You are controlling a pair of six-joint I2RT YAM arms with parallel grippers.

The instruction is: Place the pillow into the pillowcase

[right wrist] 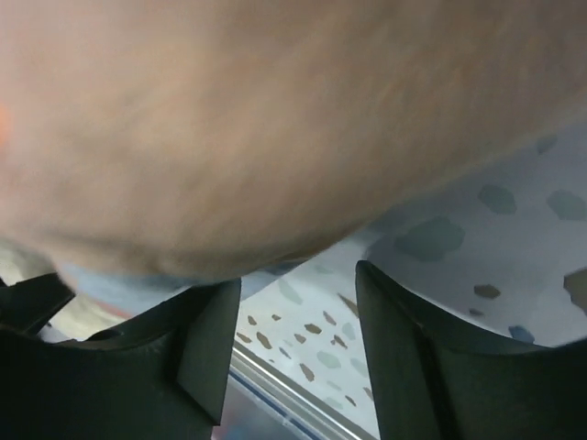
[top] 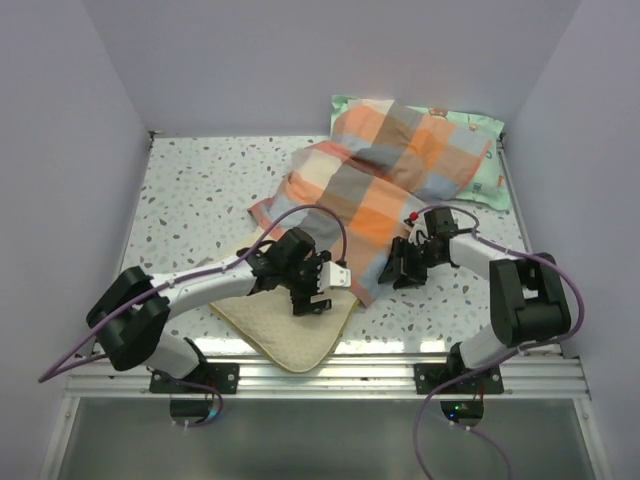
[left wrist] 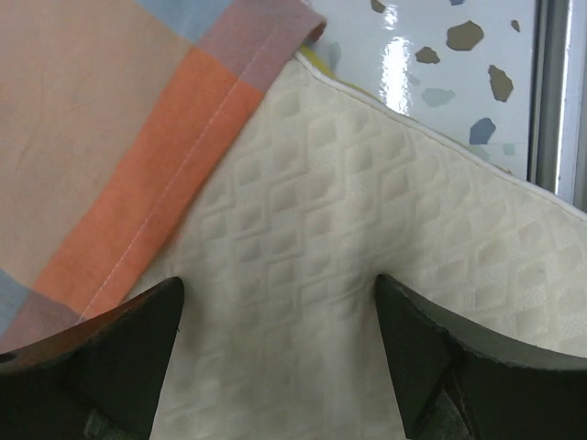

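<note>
The cream quilted pillow (top: 290, 335) lies flat at the table's near edge, its far part under the pillowcase's hem. The plaid pillowcase (top: 380, 180) stretches from there toward the back right. My left gripper (top: 310, 298) hovers low over the pillow, just beside the hem. In the left wrist view that gripper (left wrist: 280, 302) is open, with the pillow (left wrist: 367, 211) between its fingers and the pillowcase (left wrist: 110, 137) to the upper left. My right gripper (top: 405, 275) sits at the pillowcase's near right edge. In the right wrist view it (right wrist: 298, 284) is open, with blurred pillowcase fabric (right wrist: 257, 119) just above its fingertips and nothing between them.
A mint-green cartoon-print pillow (top: 485, 150) lies at the back right, partly under the pillowcase. The terrazzo table (top: 200, 190) is walled on three sides. A metal rail (top: 400, 372) runs along its near edge, close to the pillow.
</note>
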